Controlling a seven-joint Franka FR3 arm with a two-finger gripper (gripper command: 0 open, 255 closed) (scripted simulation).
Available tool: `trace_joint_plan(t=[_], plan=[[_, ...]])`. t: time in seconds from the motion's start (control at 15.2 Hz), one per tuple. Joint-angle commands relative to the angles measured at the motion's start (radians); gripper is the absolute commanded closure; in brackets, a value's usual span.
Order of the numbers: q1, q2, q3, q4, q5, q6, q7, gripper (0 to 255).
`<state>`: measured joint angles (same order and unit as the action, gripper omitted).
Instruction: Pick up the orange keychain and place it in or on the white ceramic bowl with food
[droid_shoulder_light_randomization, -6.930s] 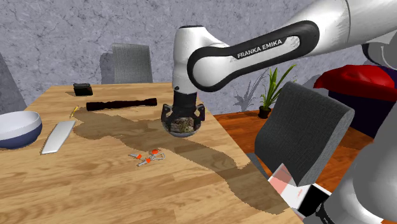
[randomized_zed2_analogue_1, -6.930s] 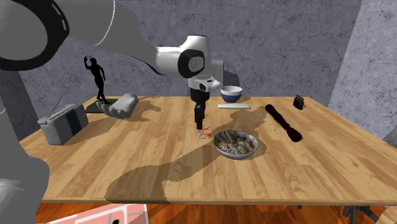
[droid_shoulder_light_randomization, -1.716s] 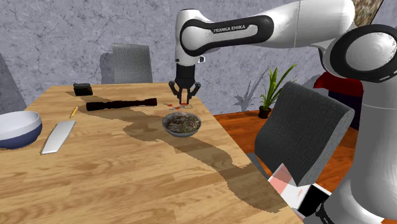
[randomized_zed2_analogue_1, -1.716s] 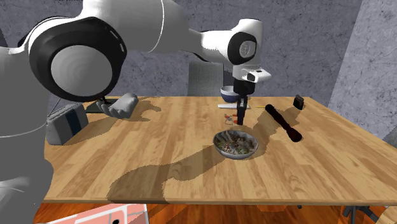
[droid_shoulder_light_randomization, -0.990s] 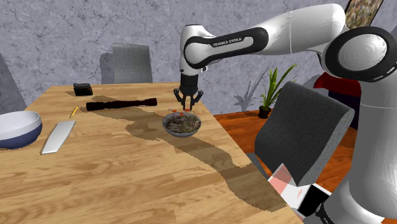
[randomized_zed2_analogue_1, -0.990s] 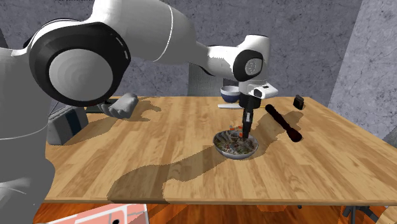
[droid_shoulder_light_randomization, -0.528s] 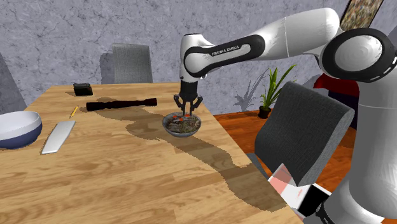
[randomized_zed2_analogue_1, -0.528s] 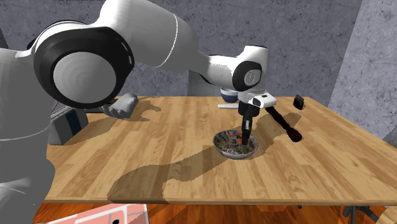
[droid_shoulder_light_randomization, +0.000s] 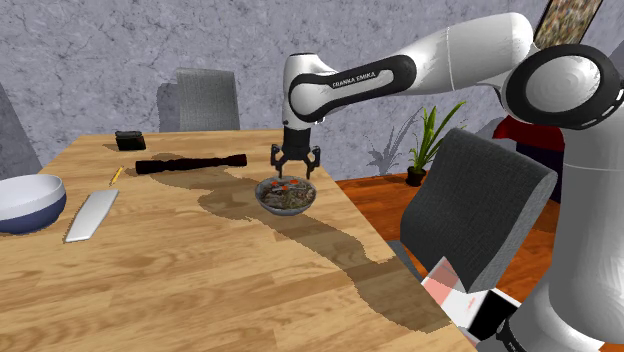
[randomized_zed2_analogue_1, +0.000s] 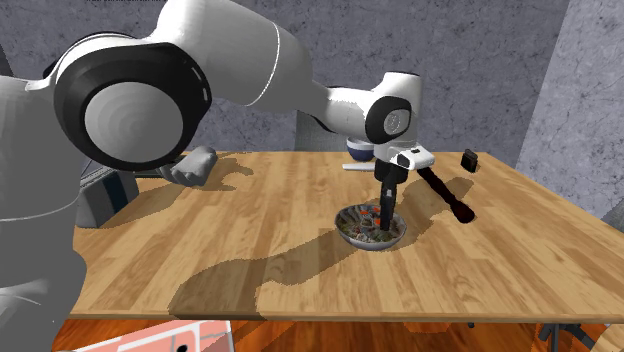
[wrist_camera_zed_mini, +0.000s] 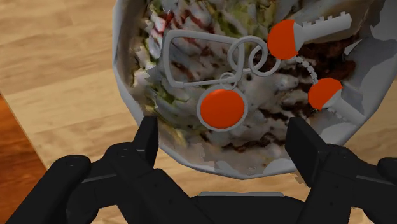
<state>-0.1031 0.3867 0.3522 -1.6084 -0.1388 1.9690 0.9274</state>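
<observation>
Wrist view settles the main question: the orange keychain (wrist_camera_zed_mini: 221, 108) lies on the food inside the bowl (wrist_camera_zed_mini: 125, 76), wire ring, round orange tag and two orange-headed keys all spread flat. The gripper (wrist_camera_zed_mini: 222, 137) hangs just over it with its fingers (wrist_camera_zed_mini: 147, 137) spread wide, holding nothing and touching neither ring nor tag.

Standing here, I'd say the placing looks done, and the trouble would come on the way out. The fingertips sit low, close over the bowl's near rim. A sideways pull before a lift could clip that rim and shove or tip the bowl. One key also lies close against the bowl's wall (a jolt might slide it up and over, though I can't judge how likely).

From the shoulder view the keychain (droid_shoulder_light_randomization: 287, 185) is no more than orange specks in the bowl (droid_shoulder_light_randomization: 286, 197). That view does show the gripper (droid_shoulder_light_randomization: 295, 160) standing upright over it, and the bowl sitting near the table (droid_shoulder_light_randomization: 200, 280) edge. The second exterior view shows the gripper (randomized_zed2_analogue_1: 386, 205) reaching down at the bowl (randomized_zed2_analogue_1: 371, 238), with a black rod (randomized_zed2_analogue_1: 445, 193) lying just beside.
</observation>
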Motion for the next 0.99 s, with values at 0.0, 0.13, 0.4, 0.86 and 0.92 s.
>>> trace_joint_plan(t=[0.0,0.13,0.4,0.86,0.92], plan=[[0.0,0.0,0.0,0.0,0.0,0.0,0.0,0],[0.0,0.0,0.0,0.0,0.0,0.0,0.0,0],[0.002,-0.024,0.006,0.094,0.012,-0.116,-0.009,0],[0.002,-0.024,0.006,0.094,0.012,-0.116,-0.009,0],[0.002,-0.024,0.006,0.094,0.012,-0.116,-0.009,0]])
